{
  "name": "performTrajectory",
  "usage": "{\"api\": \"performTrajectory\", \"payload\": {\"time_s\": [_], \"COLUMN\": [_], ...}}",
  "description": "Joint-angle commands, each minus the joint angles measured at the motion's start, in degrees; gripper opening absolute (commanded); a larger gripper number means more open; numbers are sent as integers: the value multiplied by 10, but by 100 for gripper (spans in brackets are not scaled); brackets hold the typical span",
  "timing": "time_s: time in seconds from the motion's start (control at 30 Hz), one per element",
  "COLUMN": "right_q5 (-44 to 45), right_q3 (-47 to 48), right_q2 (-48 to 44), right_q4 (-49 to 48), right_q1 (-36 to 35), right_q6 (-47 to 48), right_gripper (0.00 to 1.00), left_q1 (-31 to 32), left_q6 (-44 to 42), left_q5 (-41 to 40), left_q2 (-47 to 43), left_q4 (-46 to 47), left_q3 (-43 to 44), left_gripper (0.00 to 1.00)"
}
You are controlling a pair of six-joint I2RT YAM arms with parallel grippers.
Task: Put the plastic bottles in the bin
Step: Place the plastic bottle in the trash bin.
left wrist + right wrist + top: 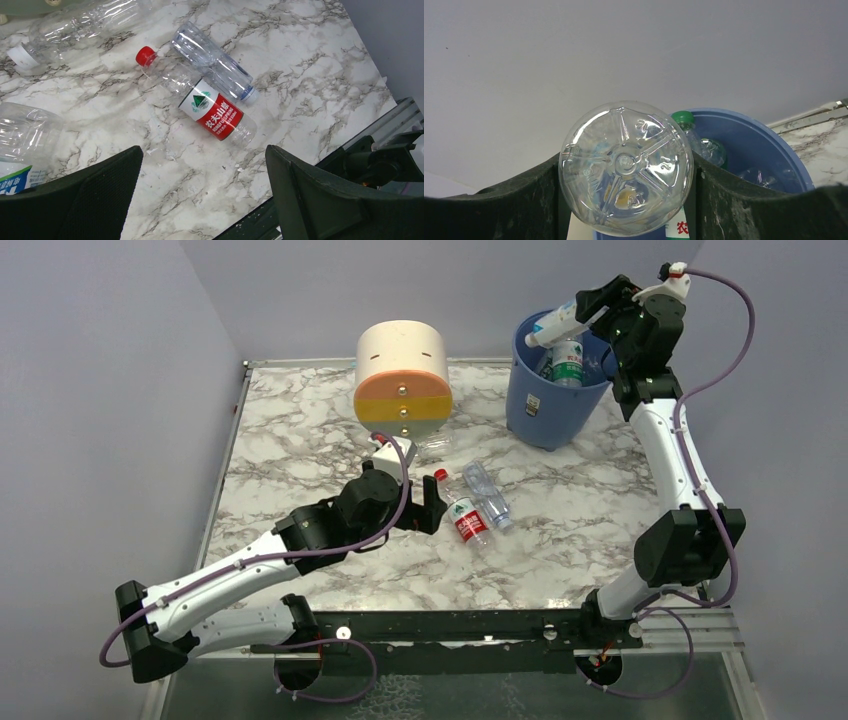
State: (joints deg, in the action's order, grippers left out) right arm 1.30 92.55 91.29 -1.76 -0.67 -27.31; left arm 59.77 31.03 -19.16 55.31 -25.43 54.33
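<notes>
Right gripper pinching clear bottle over bin; left gripper agape; red-label bottle reads NONGFU SPRING.

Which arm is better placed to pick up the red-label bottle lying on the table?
Left. The left gripper is open above the table, short of the red-label bottle, while the right gripper is up over the bin, shut on a clear bottle.

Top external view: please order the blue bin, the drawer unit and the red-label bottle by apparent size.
1. blue bin and drawer unit: too alike to rank.
2. red-label bottle: clearly smallest.
</notes>
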Motion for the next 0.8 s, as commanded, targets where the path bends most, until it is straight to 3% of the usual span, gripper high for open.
{"api": "performTrajectory", "payload": {"time_s": [0.0, 0.23, 0.4, 0.53, 0.77], "right_q5": [10, 0, -4, -13, -47], "right_q3": [0, 15, 37, 28, 18], "right_q2": [10, 49, 70, 56, 16], "right_q4": [-29, -25, 1, -5, -13], "right_q1": [2, -1, -13, -21, -37], "right_q6": [11, 22, 41, 49, 66], "right_gripper": [69, 69, 84, 91, 94], "left_q1": [3, 3, 3, 3, 3], "left_q6": [5, 5, 7, 7, 4], "left_q5": [-4, -3, -2, -1, 4], "left_q2": [4, 7, 10, 16, 34], "left_q4": [9, 9, 9, 9, 19], "left_q3": [-6, -4, -4, -2, 1], "left_gripper": [99, 99, 99, 99, 99]}}
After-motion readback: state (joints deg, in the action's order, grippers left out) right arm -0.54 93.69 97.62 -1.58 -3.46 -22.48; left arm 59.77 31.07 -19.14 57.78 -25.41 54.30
